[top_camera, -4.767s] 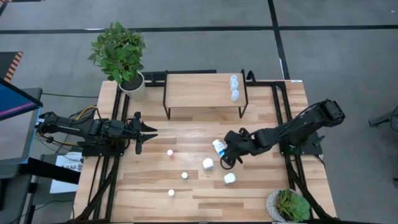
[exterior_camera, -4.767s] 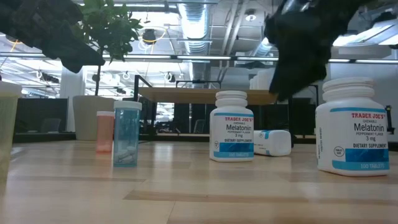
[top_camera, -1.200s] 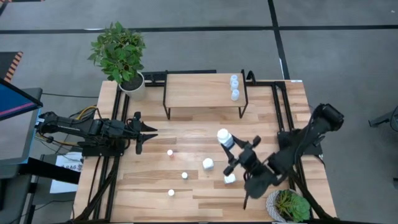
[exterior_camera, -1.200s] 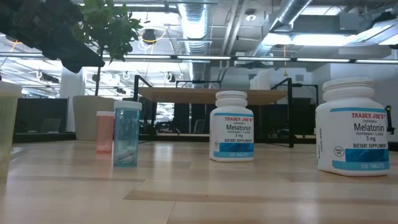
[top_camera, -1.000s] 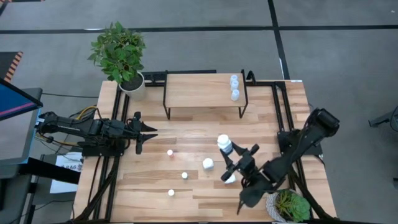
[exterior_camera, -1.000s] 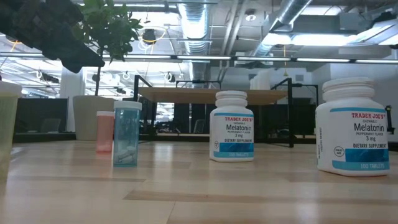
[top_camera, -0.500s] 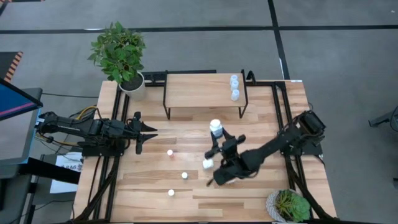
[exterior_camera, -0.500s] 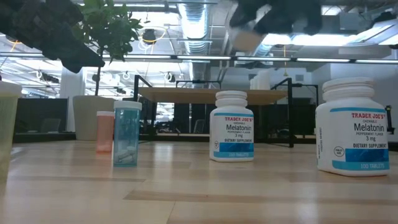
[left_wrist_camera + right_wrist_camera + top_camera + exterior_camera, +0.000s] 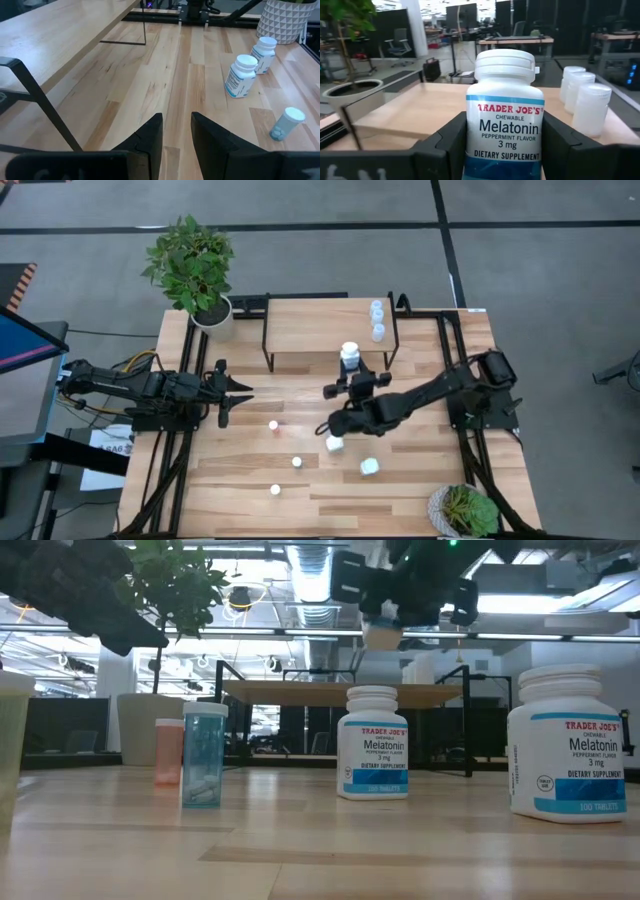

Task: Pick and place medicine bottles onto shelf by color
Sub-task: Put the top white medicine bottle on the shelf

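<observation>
High view: my right gripper (image 9: 349,372) is clamped on a white melatonin bottle (image 9: 349,357), carried in the air at the front edge of the shelf (image 9: 318,325). The shelf top lies straight ahead of my fingers. Three pale blue bottles (image 9: 377,319) stand in a row on it, ahead and off to one side of the bottle I carry. My right arm is the near one. The left gripper (image 9: 232,390) waits well off at the far side of the table.

Low view: the held bottle (image 9: 382,634) hangs under my gripper (image 9: 402,585), clearly above shelf-top height (image 9: 300,690), and is upright, cap up. Two more white bottles (image 9: 372,743) stand upright on the table below, not touching me.

Left wrist view: the left fingers (image 9: 150,135) stand slightly apart, nothing between them. Table bottles (image 9: 241,76) lie ahead of them, the two white ones close together.

Right wrist view: my fingers (image 9: 450,135) pinch the bottle (image 9: 505,115) at both sides of its label. Its long axis runs cap to base, square to my fingers. The shelf surface (image 9: 415,110) sits just beyond and below. The pale bottles (image 9: 585,100) stand beyond, to one side.

My read: next is forward over open shelf top, then down, keeping clear of the pale row.
</observation>
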Controlling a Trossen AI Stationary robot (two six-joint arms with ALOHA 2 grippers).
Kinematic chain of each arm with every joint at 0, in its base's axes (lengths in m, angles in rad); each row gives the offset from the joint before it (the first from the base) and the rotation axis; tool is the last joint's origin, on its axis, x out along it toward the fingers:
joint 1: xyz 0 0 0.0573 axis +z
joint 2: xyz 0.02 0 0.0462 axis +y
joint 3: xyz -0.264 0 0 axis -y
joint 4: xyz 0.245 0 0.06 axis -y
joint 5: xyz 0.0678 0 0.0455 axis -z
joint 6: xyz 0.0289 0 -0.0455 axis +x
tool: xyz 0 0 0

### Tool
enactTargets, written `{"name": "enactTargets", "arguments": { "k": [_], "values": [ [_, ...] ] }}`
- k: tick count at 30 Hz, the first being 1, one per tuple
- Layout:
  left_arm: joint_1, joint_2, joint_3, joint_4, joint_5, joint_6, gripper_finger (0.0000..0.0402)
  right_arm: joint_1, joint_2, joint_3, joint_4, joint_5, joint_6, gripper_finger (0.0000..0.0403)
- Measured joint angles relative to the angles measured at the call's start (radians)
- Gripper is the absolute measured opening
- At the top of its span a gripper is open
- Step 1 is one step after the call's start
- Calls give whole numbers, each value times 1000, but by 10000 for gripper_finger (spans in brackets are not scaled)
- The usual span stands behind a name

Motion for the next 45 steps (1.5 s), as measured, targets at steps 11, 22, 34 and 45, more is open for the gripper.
{"name": "enactTargets", "arguments": {
  "k": [11, 22, 34, 45],
  "values": [
    [0, 17, 0, 171, -110, 1, 89, 15, 0, 13, 109, -37, -283, 199],
    [0, 363, 69, 544, -205, 64, 89, 53, -1, 139, 582, -647, -1011, 199],
    [-65, 499, 258, 512, -234, 150, 89, 120, -1, 139, 589, -707, -1086, 203],
    [-188, 509, 284, 507, -288, 162, 89, 131, -1, 139, 592, -679, -1095, 204]
  ]
}}
